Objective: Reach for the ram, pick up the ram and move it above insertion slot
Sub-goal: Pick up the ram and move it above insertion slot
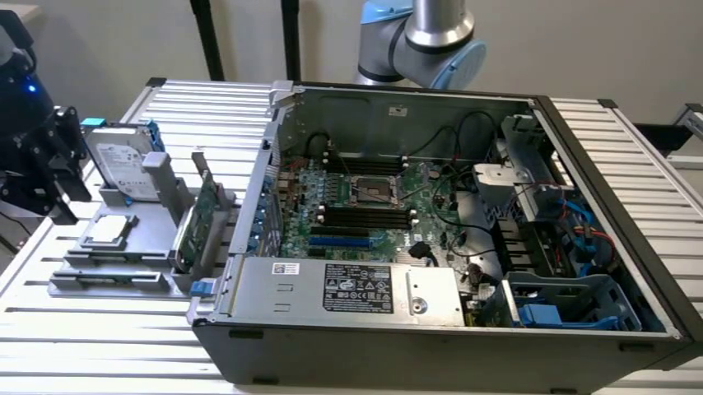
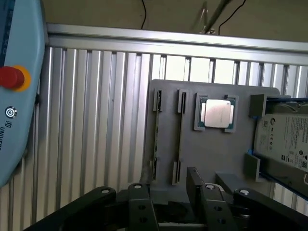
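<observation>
I read the gripper (image 2: 171,204) as partly open and empty, poised over the gray holder's (image 2: 211,154) edge. The ram (image 2: 155,137) sits edge-up in that holder, ungrasped. Pick-up and transfer to the insertion slot (image 1: 368,216) are not yet done.

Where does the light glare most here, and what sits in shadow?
Wrist view: the processor glares white, and the table shines brightest beside the tray. Exterior view: the table is brightly lit; the computer case is dim inside.
</observation>
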You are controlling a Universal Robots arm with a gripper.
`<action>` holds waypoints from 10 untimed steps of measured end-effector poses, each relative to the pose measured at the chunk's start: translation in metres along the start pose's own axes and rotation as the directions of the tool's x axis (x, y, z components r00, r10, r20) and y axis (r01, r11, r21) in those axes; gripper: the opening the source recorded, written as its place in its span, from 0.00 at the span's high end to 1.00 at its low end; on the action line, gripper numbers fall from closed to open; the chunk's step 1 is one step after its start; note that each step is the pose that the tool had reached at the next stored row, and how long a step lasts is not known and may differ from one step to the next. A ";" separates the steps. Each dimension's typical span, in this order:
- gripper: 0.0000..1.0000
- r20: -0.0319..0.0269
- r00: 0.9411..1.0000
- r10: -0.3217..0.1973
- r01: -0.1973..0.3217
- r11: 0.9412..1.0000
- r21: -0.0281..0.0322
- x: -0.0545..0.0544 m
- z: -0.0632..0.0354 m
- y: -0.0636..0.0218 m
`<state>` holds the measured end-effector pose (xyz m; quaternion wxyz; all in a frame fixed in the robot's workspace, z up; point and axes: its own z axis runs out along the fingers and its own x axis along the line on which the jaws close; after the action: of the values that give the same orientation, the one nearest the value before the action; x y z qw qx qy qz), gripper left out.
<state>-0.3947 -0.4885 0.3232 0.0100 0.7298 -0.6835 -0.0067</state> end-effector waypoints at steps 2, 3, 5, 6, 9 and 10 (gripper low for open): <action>0.58 0.000 1.000 0.000 0.000 1.000 0.000 0.001 0.0036 0.0009; 0.58 0.000 1.000 0.000 0.000 1.000 0.000 0.002 0.0055 0.0013; 0.58 0.000 1.000 0.000 0.000 1.000 0.000 0.004 0.0092 0.0020; 0.58 0.000 1.000 0.000 0.000 1.000 0.000 0.005 0.0112 0.0024; 0.58 0.000 1.000 0.000 0.000 1.000 0.000 0.007 0.0165 0.0035; 0.58 0.000 1.000 0.000 0.000 1.000 0.000 0.008 0.0184 0.0040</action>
<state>-0.3986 -0.4965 0.3049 0.0098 0.7298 -0.6835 -0.0066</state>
